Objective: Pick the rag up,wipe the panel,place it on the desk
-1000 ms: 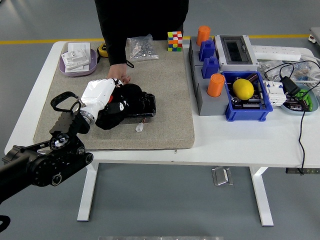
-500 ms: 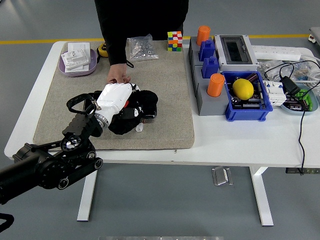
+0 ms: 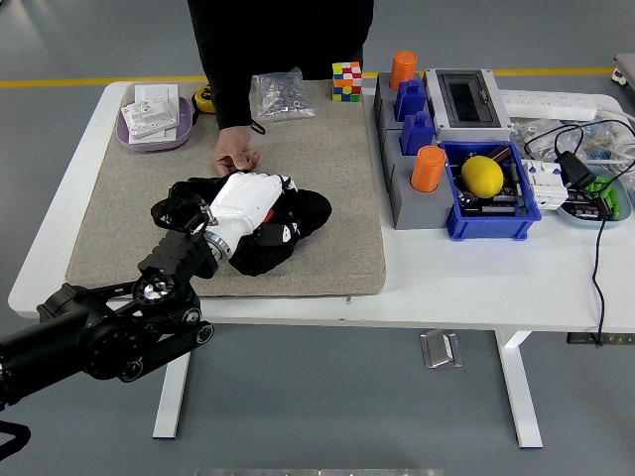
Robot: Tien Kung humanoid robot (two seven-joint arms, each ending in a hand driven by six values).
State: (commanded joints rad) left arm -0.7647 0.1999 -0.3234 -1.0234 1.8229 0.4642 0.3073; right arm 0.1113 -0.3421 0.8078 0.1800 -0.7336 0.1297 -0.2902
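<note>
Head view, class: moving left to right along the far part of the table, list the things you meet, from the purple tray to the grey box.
Purple tray → yellow tape measure → clear bag of small parts → colourful puzzle cube → orange cylinder → grey box with a dark window.

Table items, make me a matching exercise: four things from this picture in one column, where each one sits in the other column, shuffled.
Things:
1. lemon
2. colour cube
3. black rag
4. purple tray

Places:
A. far left corner of the table
B. under the left robot hand, on the grey mat
C. inside the blue bin
D. far edge of the mat, near the middle

Pairs: 1-C, 2-D, 3-B, 4-A
</note>
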